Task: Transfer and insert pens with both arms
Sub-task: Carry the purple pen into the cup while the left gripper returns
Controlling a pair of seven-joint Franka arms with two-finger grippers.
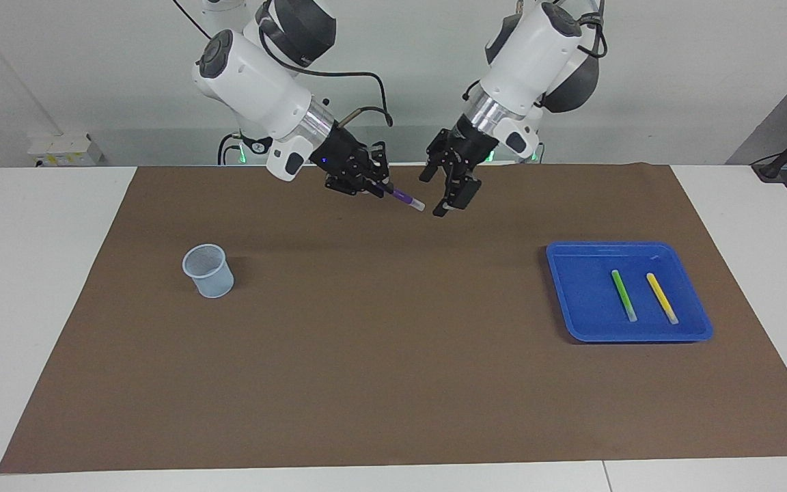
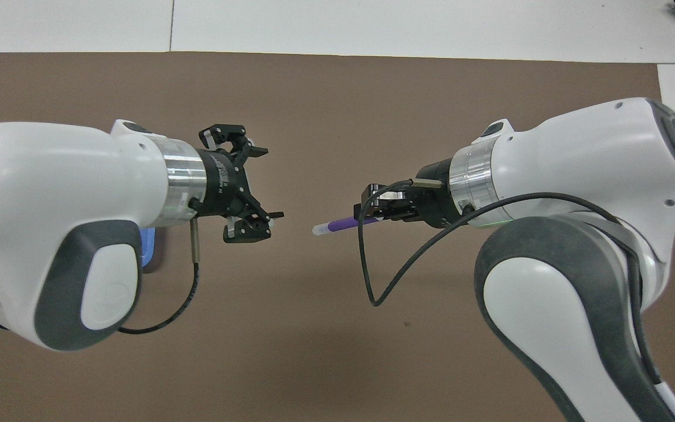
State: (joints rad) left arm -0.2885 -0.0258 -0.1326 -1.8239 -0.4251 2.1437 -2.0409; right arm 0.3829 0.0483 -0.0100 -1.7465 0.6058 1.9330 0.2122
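Midair, the right claw (image 1: 381, 189) grips the purple pen (image 1: 407, 199) by its purple end, pale cap pointing at the left claw (image 1: 449, 193) (fingers spread, empty), just apart, above the brown mat (image 1: 393, 355). Green pen (image 1: 624, 294) and yellow pen (image 1: 661, 297) lie in the blue tray (image 1: 574, 287); the light-blue cup (image 1: 208, 270) stands toward the right arm's end of the counter.
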